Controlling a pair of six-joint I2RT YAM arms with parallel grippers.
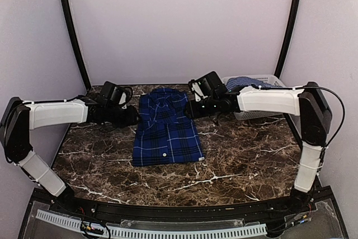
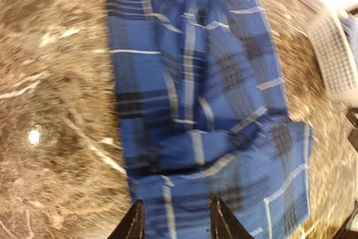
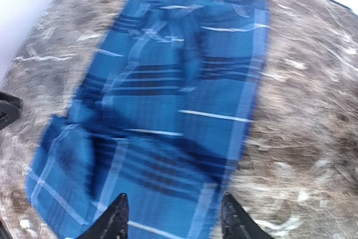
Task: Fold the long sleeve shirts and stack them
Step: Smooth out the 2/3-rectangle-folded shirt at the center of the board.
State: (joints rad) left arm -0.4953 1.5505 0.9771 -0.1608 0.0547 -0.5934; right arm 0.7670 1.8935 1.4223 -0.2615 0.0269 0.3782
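Observation:
A dark blue plaid long sleeve shirt [image 1: 166,130] lies folded into a rectangle on the marble table [image 1: 251,149], collar toward the back. A lighter blue checked shirt [image 1: 244,82] sits bunched in the basket. My left gripper [image 1: 133,117] hovers at the plaid shirt's upper left edge, and my right gripper [image 1: 189,110] hovers at its upper right edge. In the left wrist view the plaid shirt [image 2: 207,110] takes up the middle of the frame and the left gripper [image 2: 178,220] is open above the cloth. The right wrist view shows the shirt [image 3: 168,110] under the open right gripper [image 3: 174,215]. Neither holds anything.
A pale lattice basket [image 1: 265,79] stands at the back right of the table, behind my right arm; the basket [image 2: 335,60] also shows in the left wrist view. Pale walls close in the back and both sides.

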